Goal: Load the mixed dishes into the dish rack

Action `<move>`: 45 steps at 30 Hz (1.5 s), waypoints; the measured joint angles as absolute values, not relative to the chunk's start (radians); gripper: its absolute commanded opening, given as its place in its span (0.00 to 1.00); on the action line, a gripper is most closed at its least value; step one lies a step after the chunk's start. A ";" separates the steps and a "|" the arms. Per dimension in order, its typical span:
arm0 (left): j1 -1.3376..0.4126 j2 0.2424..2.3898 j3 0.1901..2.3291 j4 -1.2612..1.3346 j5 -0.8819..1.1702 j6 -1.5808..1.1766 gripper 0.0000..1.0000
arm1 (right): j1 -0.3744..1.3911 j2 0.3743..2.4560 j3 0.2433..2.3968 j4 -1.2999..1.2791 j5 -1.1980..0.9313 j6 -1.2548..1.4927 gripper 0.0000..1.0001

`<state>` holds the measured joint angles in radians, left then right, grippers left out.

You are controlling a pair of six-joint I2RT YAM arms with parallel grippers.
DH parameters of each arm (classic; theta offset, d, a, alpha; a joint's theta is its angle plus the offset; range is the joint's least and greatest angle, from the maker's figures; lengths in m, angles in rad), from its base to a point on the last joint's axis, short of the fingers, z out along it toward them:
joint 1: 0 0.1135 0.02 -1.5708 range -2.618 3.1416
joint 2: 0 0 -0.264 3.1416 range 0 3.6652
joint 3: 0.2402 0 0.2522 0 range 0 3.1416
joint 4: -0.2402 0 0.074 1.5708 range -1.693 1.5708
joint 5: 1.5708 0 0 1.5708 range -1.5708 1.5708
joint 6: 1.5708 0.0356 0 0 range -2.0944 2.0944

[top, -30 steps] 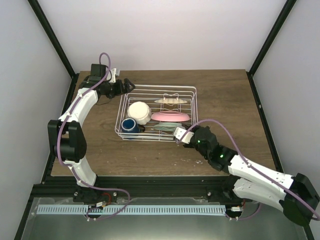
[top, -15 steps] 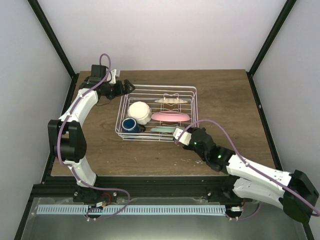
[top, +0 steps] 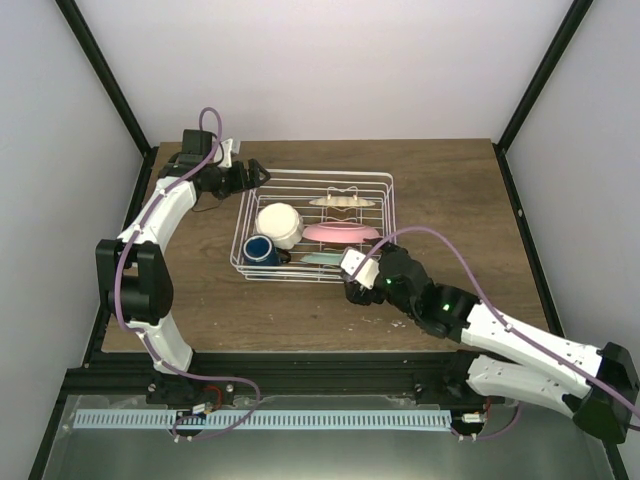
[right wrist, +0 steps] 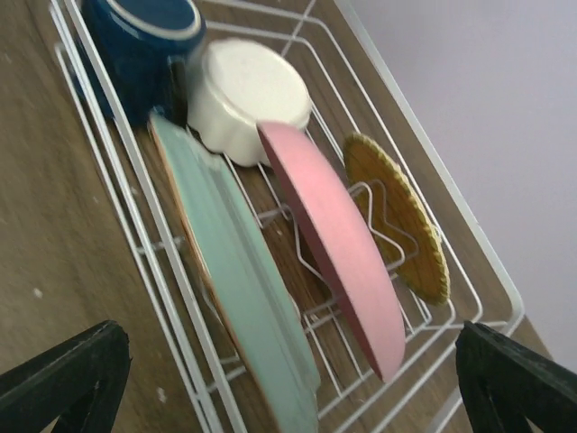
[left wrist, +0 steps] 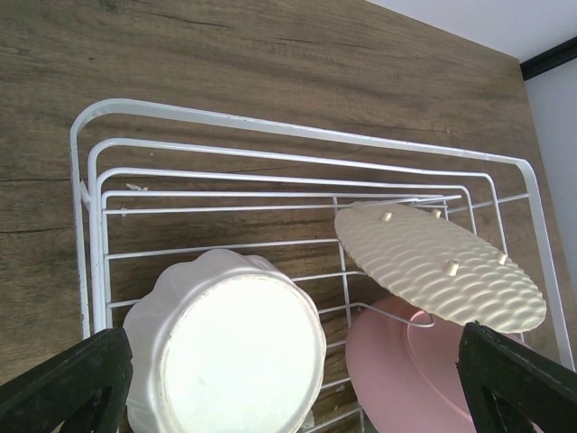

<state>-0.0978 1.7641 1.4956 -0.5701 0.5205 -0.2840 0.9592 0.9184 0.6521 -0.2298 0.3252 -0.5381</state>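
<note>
My right end effector [top: 350, 278] stands wide with nothing between its fingers, raised at the near wall of the rack [top: 320, 173]. The green plate [right wrist: 243, 298] leans on edge just ahead of it, inside that wall. Beyond that, farther from the end effector, the pink plate [right wrist: 334, 244] and the yellow plate [right wrist: 397, 216] stand in the dividers, with the bowl [right wrist: 248, 95] and the mug [right wrist: 140, 41] ahead and to its left. Every dish looks to be in the rack, so I judge the danger now lies in backing out. The green plate tilts hard and I cannot tell whether its lower edge sits in a slot; a nudge from a finger could lay it flat or knock it onto the pink plate. The fingers are so close to the wires that a crooked pull-back could hook one and drag the rack across the surface [top: 450, 200], toppling the plates. My left end effector [top: 255, 173], wide and empty, hangs over a far corner of the rack with the bowl near below it; a careless descent there would strike the rim or the bowl.
</note>
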 measured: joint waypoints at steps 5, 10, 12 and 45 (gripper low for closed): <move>-0.098 1.764 1.496 -0.570 0.511 -0.284 1.00 | 0.961 0.917 0.746 -0.277 0.233 -0.422 1.00; -0.098 1.764 1.497 -0.571 0.486 -0.283 1.00 | 0.962 1.002 0.890 -0.275 0.205 -0.356 1.00; -0.098 1.764 1.505 -0.578 0.472 -0.279 1.00 | 0.955 1.060 0.955 -0.265 0.200 -0.345 1.00; 0.181 1.664 1.275 -0.307 0.339 -0.240 1.00 | -0.181 1.729 1.243 -0.319 -0.171 0.152 1.00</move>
<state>0.1814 1.6638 1.2755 -0.3065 0.3393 -0.2398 -0.1810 1.7290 1.2430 -0.3191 -0.1707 0.1524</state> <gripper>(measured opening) 0.994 0.999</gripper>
